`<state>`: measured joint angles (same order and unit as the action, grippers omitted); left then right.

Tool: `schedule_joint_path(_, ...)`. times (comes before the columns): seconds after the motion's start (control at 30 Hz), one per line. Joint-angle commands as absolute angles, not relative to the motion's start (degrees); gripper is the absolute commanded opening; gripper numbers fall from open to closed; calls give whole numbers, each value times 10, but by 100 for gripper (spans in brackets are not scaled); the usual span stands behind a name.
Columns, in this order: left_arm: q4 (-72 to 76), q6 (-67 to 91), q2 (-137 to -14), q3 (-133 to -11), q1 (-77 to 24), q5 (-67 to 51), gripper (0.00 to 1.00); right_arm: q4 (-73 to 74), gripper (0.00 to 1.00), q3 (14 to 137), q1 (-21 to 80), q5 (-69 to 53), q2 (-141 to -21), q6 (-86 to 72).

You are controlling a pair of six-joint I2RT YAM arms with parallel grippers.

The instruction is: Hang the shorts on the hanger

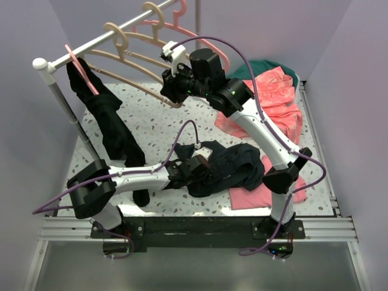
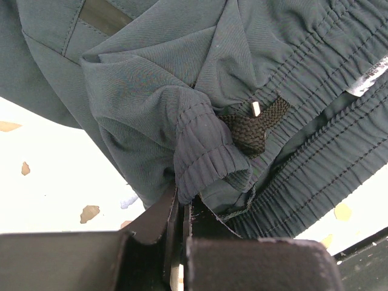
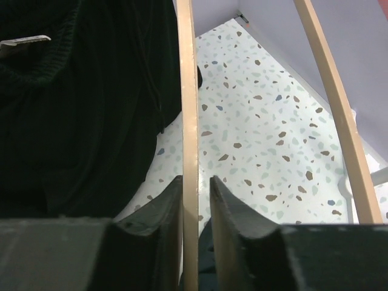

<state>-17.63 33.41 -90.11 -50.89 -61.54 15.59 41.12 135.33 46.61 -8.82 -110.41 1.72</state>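
The dark navy shorts (image 1: 233, 165) lie bunched on the speckled table, front centre. My left gripper (image 1: 195, 170) is shut on a fold of the fabric by the elastic waistband and black drawcord, as the left wrist view shows for the gripper (image 2: 182, 203) and the shorts (image 2: 157, 91). The beige hanger (image 1: 159, 97) hangs from the rail. My right gripper (image 1: 174, 91) is at its lower right end. In the right wrist view the gripper (image 3: 196, 185) straddles the hanger's thin bar (image 3: 188, 91), narrowly open. The left finger touches the bar and the right finger stands a little off it.
A long black garment (image 1: 112, 130) on a pink hanger (image 1: 82, 68) hangs at the rail's left end, also in the right wrist view (image 3: 79, 109). A second beige hanger and a pink one hang further back. Pink cloths (image 1: 279, 103) and a teal cloth (image 1: 267, 65) lie at the right.
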Motion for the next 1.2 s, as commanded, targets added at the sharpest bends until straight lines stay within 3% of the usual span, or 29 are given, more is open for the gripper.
schedule_joint_path(0.0,-173,336,-884,-518,-612,158,0,377,15,1374,470,-102,-1090,23)
schedule_joint_path(0.1,-172,335,-879,-516,-612,159,0,372,0,1378,470,-98,-1094,21)
schedule_joint_path(0.57,-179,335,-861,-511,-610,169,0,296,0,1338,471,-56,-1049,6)
schedule_joint_path(1.17,-165,305,-827,-495,-606,182,0,300,0,1180,471,-1,-912,14)
